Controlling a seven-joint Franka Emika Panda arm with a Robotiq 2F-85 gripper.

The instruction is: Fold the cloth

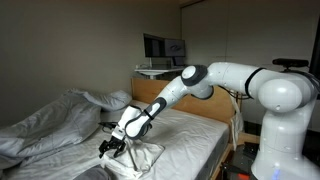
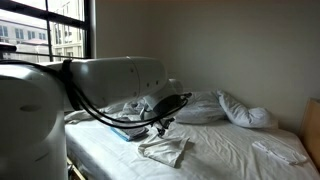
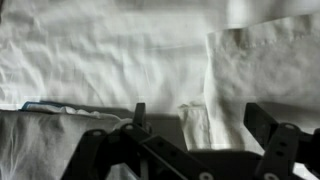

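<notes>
The cloth (image 2: pixel 166 151) is a thin white wrinkled fabric, lying bunched and partly doubled over on the mattress near its front edge. It also shows in an exterior view (image 1: pixel 141 158). In the wrist view the cloth (image 3: pixel 262 66) fills the right side, and a narrow folded flap of it reaches down between the jaws. My gripper (image 3: pixel 200 122) hangs just above that flap, open, with one dark finger on each side and nothing gripped. In both exterior views the gripper (image 1: pixel 111 148) (image 2: pixel 158 124) hovers low over the cloth's edge.
A puffy grey-white duvet (image 1: pixel 50 120) (image 2: pixel 222 108) is heaped along the wall side of the bed. A small pale pillow (image 2: pixel 277 151) lies to one side. A blue-edged item (image 2: pixel 124 131) sits by the arm. A wooden bed frame (image 1: pixel 222 108) borders the mattress.
</notes>
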